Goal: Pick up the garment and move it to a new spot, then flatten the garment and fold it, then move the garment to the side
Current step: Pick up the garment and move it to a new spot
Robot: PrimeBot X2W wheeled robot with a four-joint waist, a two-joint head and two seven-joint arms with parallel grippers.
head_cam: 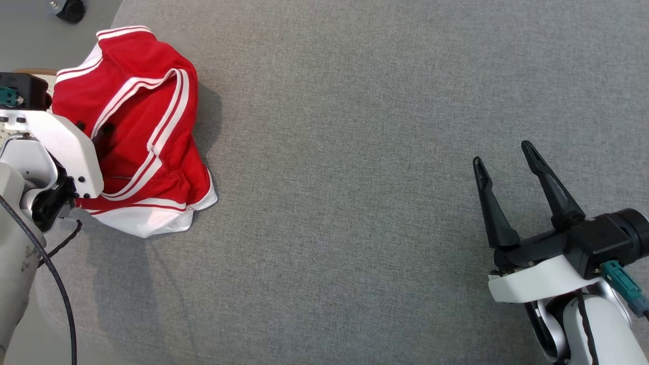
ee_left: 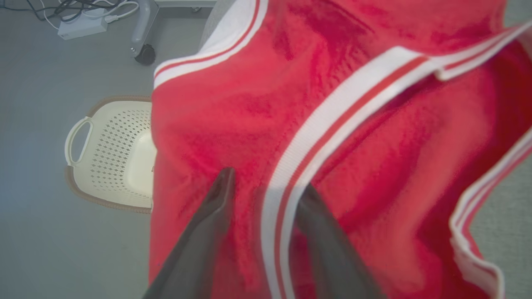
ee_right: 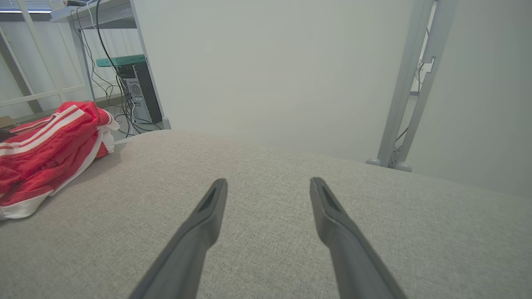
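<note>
Left hand (ee_left: 268,187) stands spread wide, straddling a white stripe of the crumpled red garment (ee_left: 353,124) at the grey surface's (head_cam: 355,203) far left corner, gripping nothing; right hand (head_cam: 502,154) gapes empty, well apart. Pick-up step, I judge: next, pinch a fold and lift

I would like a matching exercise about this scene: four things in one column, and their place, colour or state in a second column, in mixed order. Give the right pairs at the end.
Column one
1. garment
2. basket
3. right gripper
4. left gripper

Column two
A. cream, on the floor
B. open, above the bare grey surface
C. red and white, crumpled
D. open, close over the garment

Pairs: 1-C, 2-A, 3-B, 4-D
</note>
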